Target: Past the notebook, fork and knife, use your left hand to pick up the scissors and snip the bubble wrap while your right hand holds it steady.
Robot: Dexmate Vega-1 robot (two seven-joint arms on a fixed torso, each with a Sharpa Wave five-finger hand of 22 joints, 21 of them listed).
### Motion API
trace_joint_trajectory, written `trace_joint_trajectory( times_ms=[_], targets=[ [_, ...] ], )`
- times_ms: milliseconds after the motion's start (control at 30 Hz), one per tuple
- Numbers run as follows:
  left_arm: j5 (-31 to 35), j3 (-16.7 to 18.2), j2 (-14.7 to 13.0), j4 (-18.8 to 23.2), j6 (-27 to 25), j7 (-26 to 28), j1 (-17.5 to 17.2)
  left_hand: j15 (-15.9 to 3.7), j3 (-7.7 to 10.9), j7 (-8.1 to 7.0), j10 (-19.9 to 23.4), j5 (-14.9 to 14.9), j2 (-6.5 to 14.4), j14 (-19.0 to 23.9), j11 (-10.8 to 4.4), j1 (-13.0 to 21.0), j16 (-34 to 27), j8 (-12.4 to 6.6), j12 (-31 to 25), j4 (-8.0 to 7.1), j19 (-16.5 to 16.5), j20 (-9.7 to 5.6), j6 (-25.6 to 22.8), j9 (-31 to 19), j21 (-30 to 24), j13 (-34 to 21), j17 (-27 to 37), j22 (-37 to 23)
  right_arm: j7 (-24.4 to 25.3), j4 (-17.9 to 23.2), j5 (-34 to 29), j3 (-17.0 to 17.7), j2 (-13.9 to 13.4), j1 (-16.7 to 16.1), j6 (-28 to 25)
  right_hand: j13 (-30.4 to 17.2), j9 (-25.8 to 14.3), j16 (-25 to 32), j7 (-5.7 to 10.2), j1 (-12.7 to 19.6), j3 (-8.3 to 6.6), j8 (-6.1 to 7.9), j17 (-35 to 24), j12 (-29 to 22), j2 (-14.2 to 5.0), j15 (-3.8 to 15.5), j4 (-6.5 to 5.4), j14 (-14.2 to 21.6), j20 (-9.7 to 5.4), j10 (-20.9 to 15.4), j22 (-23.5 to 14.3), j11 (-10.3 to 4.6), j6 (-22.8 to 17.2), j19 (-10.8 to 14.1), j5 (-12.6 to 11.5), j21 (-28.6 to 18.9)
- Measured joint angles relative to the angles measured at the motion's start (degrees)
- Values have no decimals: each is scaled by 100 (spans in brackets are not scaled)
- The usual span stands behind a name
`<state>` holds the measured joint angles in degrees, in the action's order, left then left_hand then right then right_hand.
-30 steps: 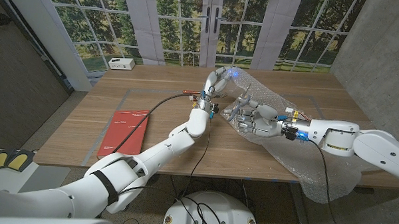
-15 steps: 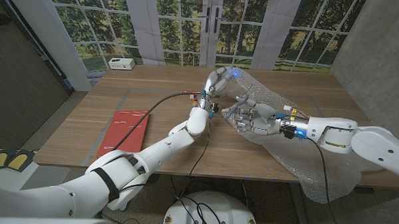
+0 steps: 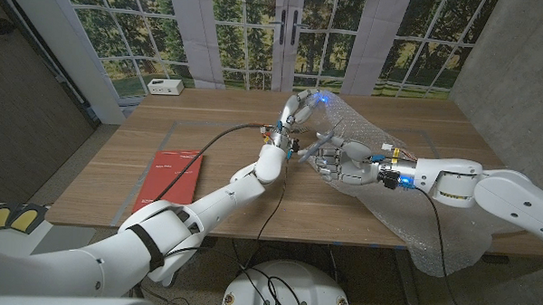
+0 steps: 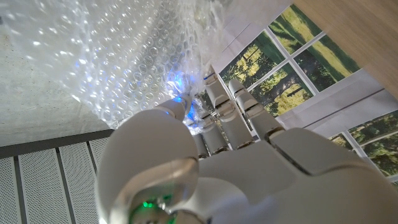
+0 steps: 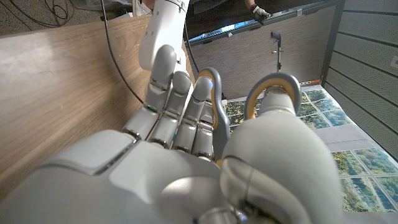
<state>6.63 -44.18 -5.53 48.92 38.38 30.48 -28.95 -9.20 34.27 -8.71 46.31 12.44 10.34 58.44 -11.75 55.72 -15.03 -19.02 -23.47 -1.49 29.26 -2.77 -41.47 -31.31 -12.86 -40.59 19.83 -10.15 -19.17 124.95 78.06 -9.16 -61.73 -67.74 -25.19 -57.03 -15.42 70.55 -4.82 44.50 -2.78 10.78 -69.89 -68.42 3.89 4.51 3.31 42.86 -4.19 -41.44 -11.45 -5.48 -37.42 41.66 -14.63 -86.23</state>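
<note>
The clear bubble wrap (image 3: pixel 405 207) lies over the table's right side and hangs over the front edge. Its far corner is lifted, and my left hand (image 3: pixel 296 108) pinches it there; the fingers (image 4: pixel 233 109) press into the bubble wrap (image 4: pixel 93 56) beside a blue glow. My right hand (image 3: pixel 345 162) holds the scissors (image 3: pixel 310 151) just in front of the left hand, blades pointing to the back right. In the right wrist view the thumb and fingers of the right hand (image 5: pixel 186 162) sit through the yellow-lined loops of the scissors (image 5: pixel 273 87).
A red notebook (image 3: pixel 169 178) lies on the table's left part. A small white box (image 3: pixel 166 86) stands at the back left corner. My left forearm (image 3: pixel 252 179) crosses the table's middle with a black cable along it.
My right hand has shifted slightly toward the left hand with the scissors, the handles now nearer the left wrist. The left hand keeps the wrap's corner raised.
</note>
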Motion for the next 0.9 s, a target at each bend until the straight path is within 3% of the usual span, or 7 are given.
trace_joint_trajectory(
  times_ms=[533,733,900],
  targets=[
    [252,-112,-145,120,-84,-103,-22,41,24,-133,50,-1,31,-164,-9,-92,43,82,84,24,-25,26,78,-20,45,-106,35,-13,-43,15,0,55,-122,-31,45,6,53,-45,1,22,24,0,15,-8,-22,0,-24,0,0,1,0,1,1,0,0,0],
    [376,-203,-77,-167,45,72,67,80,76,-41,-269,57,32,-285,2,-92,127,30,83,-79,1148,-49,191,-415,-434,-452,177,-67,-67,10,13,127,-166,-85,67,14,79,-45,2,0,24,0,15,-8,-45,0,-23,1,0,2,0,2,2,0,0,0],
    [385,-296,102,-672,250,220,208,113,155,-23,-569,101,35,-318,12,-88,185,29,65,-136,1949,-55,252,-623,-742,-717,239,-54,-87,-2,29,178,-189,-120,76,27,106,-45,11,30,48,0,25,-8,-75,0,-48,1,0,10,0,10,11,0,0,0]
  ],
)
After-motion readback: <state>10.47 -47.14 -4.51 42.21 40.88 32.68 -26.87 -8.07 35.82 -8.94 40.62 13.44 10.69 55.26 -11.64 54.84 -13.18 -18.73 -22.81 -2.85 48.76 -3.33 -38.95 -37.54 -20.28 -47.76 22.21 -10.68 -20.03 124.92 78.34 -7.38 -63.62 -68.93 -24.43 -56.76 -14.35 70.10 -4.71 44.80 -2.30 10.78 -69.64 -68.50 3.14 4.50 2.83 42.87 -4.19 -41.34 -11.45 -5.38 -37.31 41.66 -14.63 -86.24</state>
